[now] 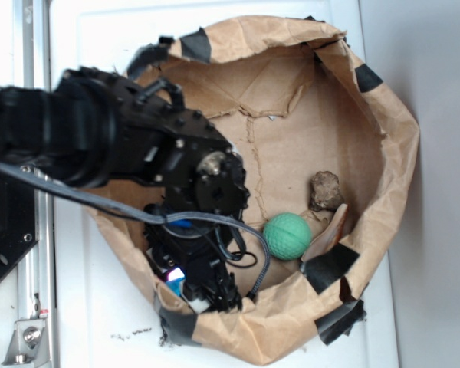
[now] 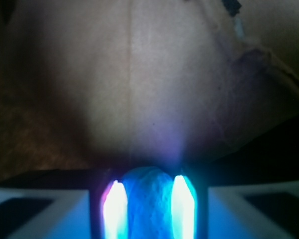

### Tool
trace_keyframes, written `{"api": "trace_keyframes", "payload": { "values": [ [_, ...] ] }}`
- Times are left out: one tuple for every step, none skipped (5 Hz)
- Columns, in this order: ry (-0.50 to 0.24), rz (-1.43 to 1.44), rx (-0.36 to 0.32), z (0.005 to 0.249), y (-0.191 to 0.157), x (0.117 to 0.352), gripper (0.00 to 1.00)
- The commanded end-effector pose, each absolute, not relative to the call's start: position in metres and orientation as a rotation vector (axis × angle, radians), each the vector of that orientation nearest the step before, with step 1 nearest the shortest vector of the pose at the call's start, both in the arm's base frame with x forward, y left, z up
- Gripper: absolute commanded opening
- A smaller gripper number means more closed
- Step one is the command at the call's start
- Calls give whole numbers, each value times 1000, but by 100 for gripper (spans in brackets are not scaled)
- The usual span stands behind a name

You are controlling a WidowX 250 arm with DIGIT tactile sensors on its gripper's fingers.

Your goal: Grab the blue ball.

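Note:
In the wrist view the blue ball [image 2: 149, 204] sits squeezed between my two glowing fingertips [image 2: 115, 209], which press on both its sides. My gripper [image 2: 149, 211] is shut on it. In the exterior view my gripper [image 1: 185, 285] reaches down into the near-left part of the brown paper bag [image 1: 383, 115], close to its wall. The black arm hides the ball there; only a small blue patch [image 1: 181, 224] shows under the wrist.
A larger green dimpled ball [image 1: 286, 235] lies on the bag floor to the right of my gripper. A brown lump [image 1: 326, 190] sits beyond it near the right wall. Black tape patches [image 1: 331, 264] mark the bag rim. The bag's walls close in around my gripper.

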State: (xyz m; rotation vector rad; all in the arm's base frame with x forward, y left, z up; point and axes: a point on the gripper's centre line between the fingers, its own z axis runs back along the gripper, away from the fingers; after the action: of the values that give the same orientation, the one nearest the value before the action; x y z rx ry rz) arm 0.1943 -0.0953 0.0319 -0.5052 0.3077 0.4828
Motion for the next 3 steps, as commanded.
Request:
{"api": "trace_keyframes", "payload": {
  "values": [
    [-60, 238, -346, 110, -54, 206, 0],
    [-152, 211, -212, 147, -31, 202, 0],
    [-165, 192, -92, 164, -18, 202, 0]
  ]
}}
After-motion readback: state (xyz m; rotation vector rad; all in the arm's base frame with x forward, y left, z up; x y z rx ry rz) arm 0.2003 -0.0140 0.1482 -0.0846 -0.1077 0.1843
